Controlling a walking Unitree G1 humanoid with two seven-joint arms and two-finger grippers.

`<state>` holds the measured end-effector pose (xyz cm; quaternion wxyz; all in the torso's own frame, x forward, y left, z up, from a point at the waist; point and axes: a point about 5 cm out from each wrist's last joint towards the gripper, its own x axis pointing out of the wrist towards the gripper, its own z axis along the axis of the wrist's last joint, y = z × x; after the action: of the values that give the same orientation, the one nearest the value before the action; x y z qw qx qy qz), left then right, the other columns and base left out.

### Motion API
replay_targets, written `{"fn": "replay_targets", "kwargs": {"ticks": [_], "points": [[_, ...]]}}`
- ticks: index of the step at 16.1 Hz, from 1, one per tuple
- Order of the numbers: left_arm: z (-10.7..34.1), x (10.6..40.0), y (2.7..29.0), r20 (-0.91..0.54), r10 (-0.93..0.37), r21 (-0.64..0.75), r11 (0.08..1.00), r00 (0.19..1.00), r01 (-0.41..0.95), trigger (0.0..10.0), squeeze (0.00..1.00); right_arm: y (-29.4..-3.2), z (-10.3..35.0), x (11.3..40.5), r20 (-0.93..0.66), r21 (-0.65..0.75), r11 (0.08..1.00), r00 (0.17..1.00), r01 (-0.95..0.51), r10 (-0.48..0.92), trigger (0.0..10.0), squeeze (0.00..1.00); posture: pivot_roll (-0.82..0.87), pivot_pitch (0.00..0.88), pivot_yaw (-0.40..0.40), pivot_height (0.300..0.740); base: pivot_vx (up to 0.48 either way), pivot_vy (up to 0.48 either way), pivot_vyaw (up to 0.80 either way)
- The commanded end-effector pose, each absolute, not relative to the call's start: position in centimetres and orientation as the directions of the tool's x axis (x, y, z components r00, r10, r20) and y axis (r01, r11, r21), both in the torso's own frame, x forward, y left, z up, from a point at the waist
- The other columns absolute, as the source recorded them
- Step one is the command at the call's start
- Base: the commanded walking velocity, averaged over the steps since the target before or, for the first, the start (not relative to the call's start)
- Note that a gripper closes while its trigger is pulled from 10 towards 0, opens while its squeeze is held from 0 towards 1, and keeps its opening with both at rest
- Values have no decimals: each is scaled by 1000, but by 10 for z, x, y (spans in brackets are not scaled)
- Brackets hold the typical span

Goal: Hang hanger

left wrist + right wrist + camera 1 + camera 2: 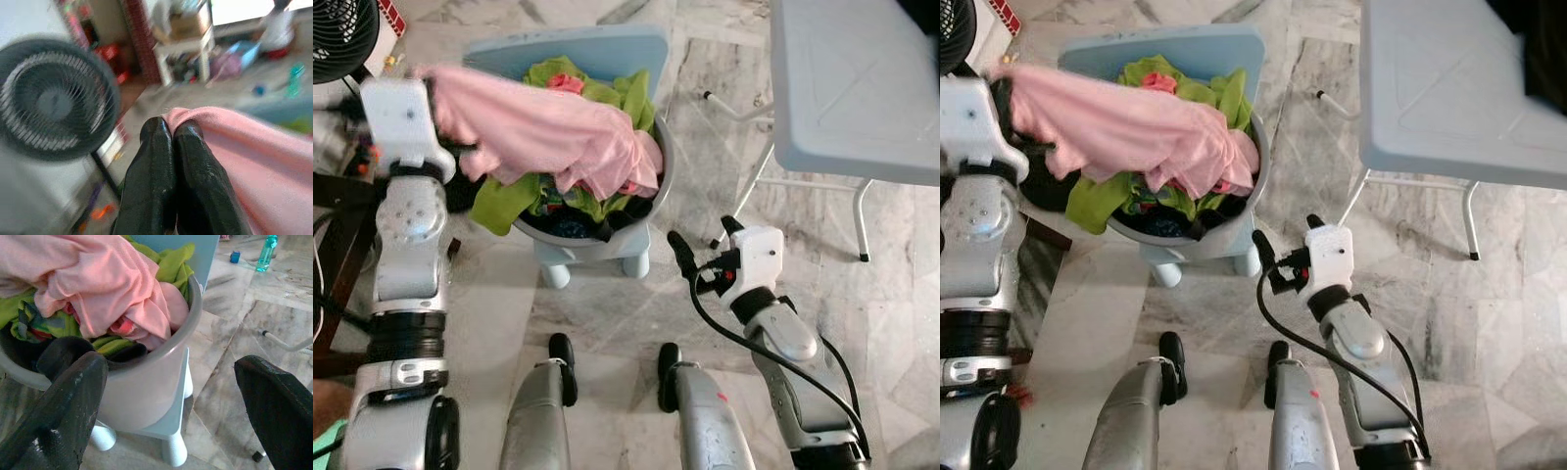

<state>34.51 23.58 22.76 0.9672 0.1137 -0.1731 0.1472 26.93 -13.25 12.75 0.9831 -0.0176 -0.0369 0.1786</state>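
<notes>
A grey laundry basket (658, 201) on pale blue feet stands on the marble floor before me, heaped with green, pink and dark clothes. My left gripper (172, 128) is raised at the basket's left side and is shut on a corner of a pink garment (538, 132). The garment stretches from the gripper across the heap, with its far end still lying in the basket. My right gripper (705, 237) hangs low by the basket's right front, its fingers wide open and empty. In the right wrist view that gripper (166, 362) faces the basket wall (146, 396).
A white folding table (852, 88) stands at the right, its thin legs (744, 191) close to the basket. A black fan (337, 34) and dark wooden furniture (333, 245) are at the left. A green garment (504, 201) hangs over the basket's left rim.
</notes>
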Motion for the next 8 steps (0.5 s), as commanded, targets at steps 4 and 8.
{"fn": "replay_targets", "kwargs": {"ticks": [4,8], "points": [[176,341,243,157,287,220,923,945,-316,9882,0,-135,114,261,18,-44,938,939,-343,344,10000,0,-79,442,-11,740,0,0,0],[126,326,227,-59,342,130,934,938,-332,10000,1000,-135,116,264,23,-52,937,938,-345,346,10000,0,-78,438,-12,740,0,0,0]]}}
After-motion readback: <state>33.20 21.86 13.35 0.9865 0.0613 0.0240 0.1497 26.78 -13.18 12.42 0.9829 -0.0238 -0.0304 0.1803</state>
